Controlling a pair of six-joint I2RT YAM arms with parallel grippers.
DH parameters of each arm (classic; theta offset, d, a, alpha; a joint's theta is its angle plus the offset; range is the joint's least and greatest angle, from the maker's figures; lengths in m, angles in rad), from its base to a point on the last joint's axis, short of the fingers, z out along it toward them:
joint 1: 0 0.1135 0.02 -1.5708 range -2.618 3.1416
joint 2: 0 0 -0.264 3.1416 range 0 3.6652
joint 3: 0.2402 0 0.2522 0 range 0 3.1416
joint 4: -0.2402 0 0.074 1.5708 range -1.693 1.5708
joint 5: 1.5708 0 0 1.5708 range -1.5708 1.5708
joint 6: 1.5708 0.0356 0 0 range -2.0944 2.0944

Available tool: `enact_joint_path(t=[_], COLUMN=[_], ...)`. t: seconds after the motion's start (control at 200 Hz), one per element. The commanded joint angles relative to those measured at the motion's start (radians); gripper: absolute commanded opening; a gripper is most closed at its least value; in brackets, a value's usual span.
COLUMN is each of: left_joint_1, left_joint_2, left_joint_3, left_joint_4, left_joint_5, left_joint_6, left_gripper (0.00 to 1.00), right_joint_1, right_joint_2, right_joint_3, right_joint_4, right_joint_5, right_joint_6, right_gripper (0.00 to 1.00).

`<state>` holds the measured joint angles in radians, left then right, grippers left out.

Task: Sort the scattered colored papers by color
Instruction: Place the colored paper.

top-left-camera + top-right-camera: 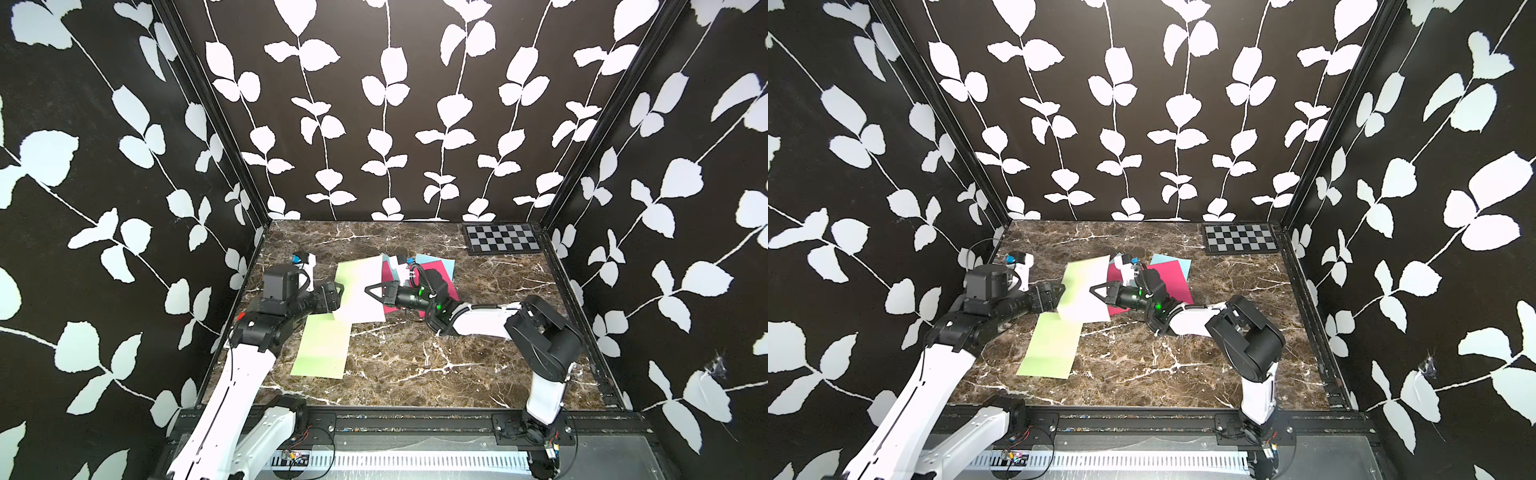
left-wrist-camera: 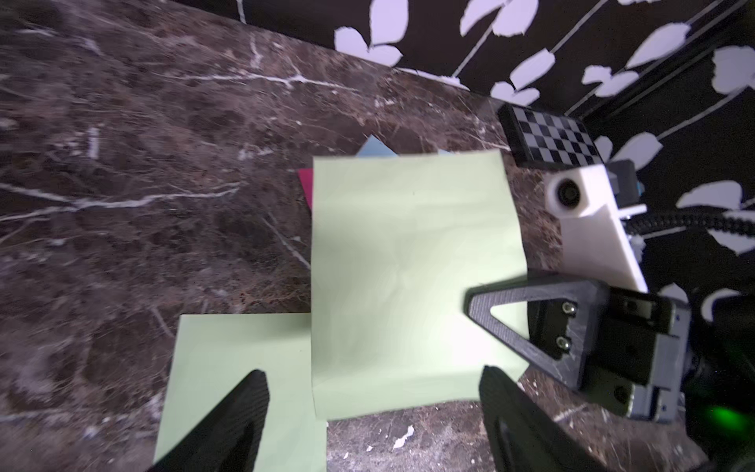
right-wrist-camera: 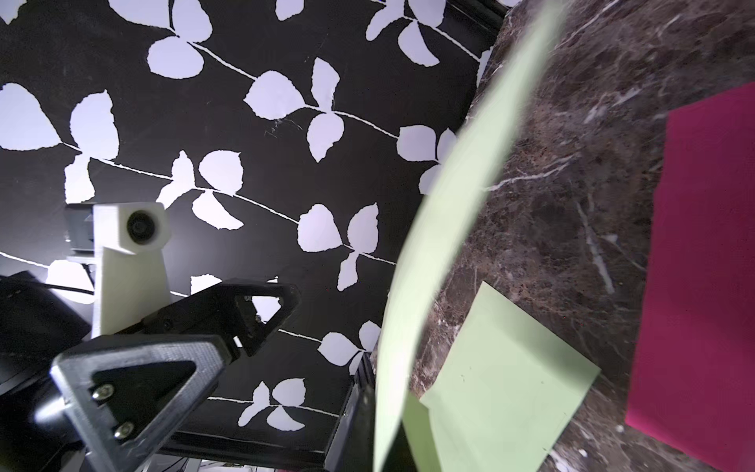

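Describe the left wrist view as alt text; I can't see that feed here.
A light green sheet fills the middle, pinched at one edge by the shut right gripper, with the left gripper open and holding nothing. It partly hides a second green sheet lying flat on the marble table; a pink corner and a blue corner peek out behind it.

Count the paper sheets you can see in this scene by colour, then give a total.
Green sheets: 2 (flat green sheet, lifted green sheet)
Pink sheets: 2
Blue sheets: 2; more may lie hidden beneath
Total: 6 in view
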<state>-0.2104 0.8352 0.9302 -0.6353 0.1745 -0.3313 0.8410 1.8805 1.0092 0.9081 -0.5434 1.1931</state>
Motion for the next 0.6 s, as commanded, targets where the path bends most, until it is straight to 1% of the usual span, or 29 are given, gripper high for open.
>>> enact_joint_path(t=[0.0,0.07,0.165,0.28,0.3,0.415,0.595], left_joint_1=[0.006,0.006,0.006,0.006,0.006,0.006,0.006], left_joint_2=[-0.043,-0.054,-0.071,-0.102,-0.106,-0.117,-0.111], left_joint_3=[0.028,0.029,0.027,0.018,0.015,0.002,-0.023], left_joint_4=[-0.063,-0.076,-0.095,-0.099,-0.098,-0.101,-0.075], left_joint_5=[-0.139,-0.148,-0.187,-0.212,-0.214,-0.217,-0.204], left_joint_6=[0.02,0.022,0.024,0.04,0.041,0.05,0.053], left_gripper=[0.87,0.88,0.89,0.91,0.91,0.94,0.96], right_joint_1=[0.051,0.082,0.12,0.163,0.169,0.193,0.22], right_joint_2=[0.047,0.089,0.155,0.209,0.216,0.25,0.287], right_joint_3=[0.067,0.099,0.151,0.182,0.186,0.193,0.178], right_joint_4=[0.071,0.074,0.091,0.135,0.136,0.17,0.212], right_joint_5=[0.093,0.124,0.147,0.215,0.227,0.294,0.349], right_joint_6=[0.079,0.101,0.149,0.178,0.204,0.253,0.343], right_gripper=[0.0,0.0,0.0,0.0,0.0,0.0,0.0])
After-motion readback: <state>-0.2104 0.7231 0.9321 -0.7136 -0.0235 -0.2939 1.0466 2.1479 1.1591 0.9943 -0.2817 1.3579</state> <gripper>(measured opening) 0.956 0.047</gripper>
